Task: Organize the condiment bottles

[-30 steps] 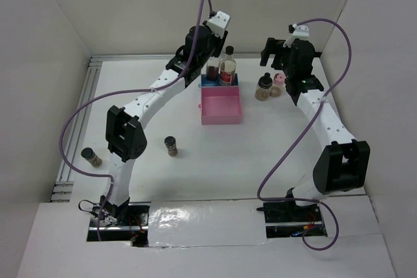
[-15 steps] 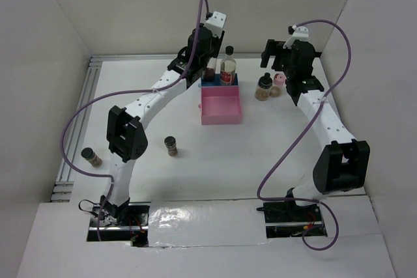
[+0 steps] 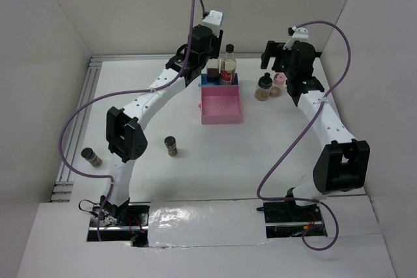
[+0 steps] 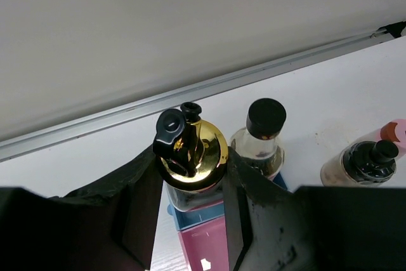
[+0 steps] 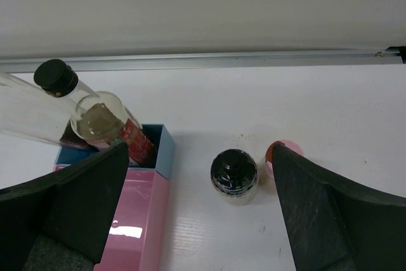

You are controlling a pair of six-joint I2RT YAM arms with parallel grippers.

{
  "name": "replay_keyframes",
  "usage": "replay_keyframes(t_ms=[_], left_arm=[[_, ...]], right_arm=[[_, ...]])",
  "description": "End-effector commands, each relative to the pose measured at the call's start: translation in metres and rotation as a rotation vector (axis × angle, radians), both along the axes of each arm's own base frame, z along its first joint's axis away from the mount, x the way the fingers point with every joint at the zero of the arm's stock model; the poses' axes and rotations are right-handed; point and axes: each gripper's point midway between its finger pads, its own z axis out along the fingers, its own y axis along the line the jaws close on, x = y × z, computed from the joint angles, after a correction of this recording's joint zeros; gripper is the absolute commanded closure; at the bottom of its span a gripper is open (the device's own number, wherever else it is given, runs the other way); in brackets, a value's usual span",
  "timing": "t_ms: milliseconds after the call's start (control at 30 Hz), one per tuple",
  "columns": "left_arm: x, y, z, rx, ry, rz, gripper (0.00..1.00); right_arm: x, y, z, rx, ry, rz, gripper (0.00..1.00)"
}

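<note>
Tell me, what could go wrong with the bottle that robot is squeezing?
The left gripper pinches the gold-topped bottle just under its pourer, so the bottle might slip or tilt. The black-capped bottle is right beside it at the blue tray, so a bump could tip that one over.

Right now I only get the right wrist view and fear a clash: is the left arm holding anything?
Observer: Yes, the left fingers are shut on the gold-pourer bottle.
Operator: Any jars outside my view?
Observer: Two on the left arm's side: a jar near its elbow, and a second jar by the side rail.
</note>
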Motion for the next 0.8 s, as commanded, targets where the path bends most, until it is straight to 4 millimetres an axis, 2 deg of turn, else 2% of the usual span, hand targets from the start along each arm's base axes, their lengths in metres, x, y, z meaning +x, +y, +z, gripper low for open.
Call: replay_keyframes(t_ms=[0,233,500,667,767], left_arm=[[-0.007,0.009,0.016,-0.047,0.015,0.004,1.0],[-0.02,0.018,0.017,-0.042,0.067,-0.016,1.0],[-0.025,0.017,0.008,-0.033,0.098,-0.035,1.0],[-0.025,0.015,0.028,-0.041,0.055,-0.055,1.0],[-0.021,0.019,0.032,-0.018,0.018,-0.033,1.0]], right_arm=[[-0.007,-0.003,0.017,0.002,-0.048,-0.003,0.0],[-0.004,0.002,0.016,0.006,-0.048,0.01,0.0],[-0.002,0.008,0.017,0.0,-0.05,0.022,0.0],[-0.004,0.007,0.017,-0.009,-0.048,0.018,0.0],[-0.003,0.007,0.015,-0.007,-0.046,0.02,0.0]])
